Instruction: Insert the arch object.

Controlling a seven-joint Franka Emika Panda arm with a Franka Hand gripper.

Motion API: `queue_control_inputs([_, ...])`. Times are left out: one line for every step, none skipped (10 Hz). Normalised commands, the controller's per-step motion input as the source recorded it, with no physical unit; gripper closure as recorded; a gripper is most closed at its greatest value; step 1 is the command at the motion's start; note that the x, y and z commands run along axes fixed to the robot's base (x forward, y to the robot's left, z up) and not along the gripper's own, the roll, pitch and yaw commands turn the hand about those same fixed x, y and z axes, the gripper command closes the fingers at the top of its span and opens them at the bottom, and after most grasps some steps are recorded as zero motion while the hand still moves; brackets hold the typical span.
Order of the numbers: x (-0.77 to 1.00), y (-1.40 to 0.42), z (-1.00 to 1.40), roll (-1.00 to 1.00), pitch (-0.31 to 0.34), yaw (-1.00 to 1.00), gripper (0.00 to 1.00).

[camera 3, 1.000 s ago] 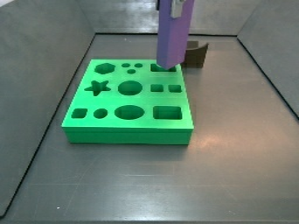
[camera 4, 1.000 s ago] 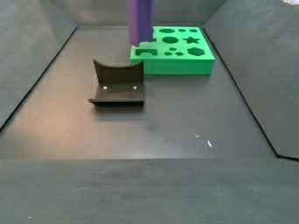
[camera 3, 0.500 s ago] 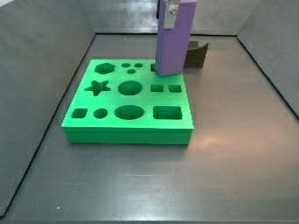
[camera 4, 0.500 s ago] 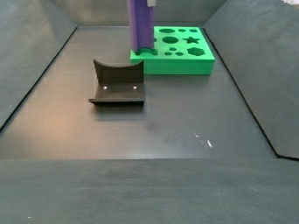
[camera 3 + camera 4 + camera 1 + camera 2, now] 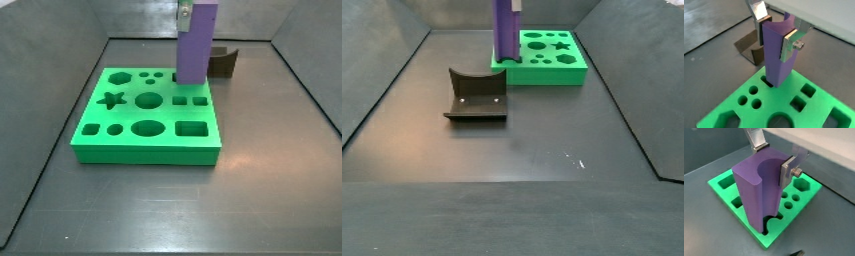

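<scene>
Gripper [image 5: 777, 29] jaws clamp the arch object [image 5: 777, 55], its foot just above the green board [image 5: 817, 107].

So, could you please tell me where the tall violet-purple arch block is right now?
The tall violet-purple arch block stands upright in the claw, its lower end just over a hole at the green board's corner nearest the dark brown block.

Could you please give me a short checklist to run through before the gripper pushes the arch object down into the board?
1. Gripper clamped on the arch object: ok.
2. Arch object upright in both side views: ok.
3. Lower end at its slot in the green board: not yet, it is still above the cutout in a wrist view.
4. Seated depth: not in yet.
5. Brown block clear of the board: ok.
</scene>
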Motion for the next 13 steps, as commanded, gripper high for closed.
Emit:
queue_control_inputs([-0.25, 0.07, -0.17, 0.00, 0.000, -0.86, 1.00])
queue_control_inputs([-0.17, 0.36, -0.11, 0.00, 0.000, -0.59, 1.00])
queue_control_inputs([-0.12, 0.29, 0.00, 0.00, 0.000, -0.10, 1.00])
queue_control_inputs([0.00, 0.22, -0.17, 0.01, -0.007, 0.13, 1.00])
queue_control_inputs([0.19, 0.23, -0.23, 0.00, -0.010, 0.39, 1.00])
queue_control_inputs([0.37, 0.00, -0.27, -0.06, 0.000, 0.27, 1.00])
queue_control_inputs([0.40, 0.00, -0.25, -0.09, 0.001, 0.22, 1.00])
queue_control_inputs([0.17, -0.04, -0.15, -0.21, 0.000, 0.11, 1.00])
queue_control_inputs([0.00, -0.07, -0.13, -0.27, 0.000, 0.10, 1.00])
queue_control_inputs([-0.01, -0.04, -0.09, -0.27, 0.000, 0.09, 1.00])
queue_control_inputs([-0.04, -0.03, -0.07, -0.28, 0.000, 0.00, 1.00])
queue_control_inputs([0.00, -0.04, -0.09, -0.18, 0.000, 0.00, 1.00])
queue_control_inputs([0.04, -0.07, -0.15, -0.11, 0.000, 0.00, 1.00])
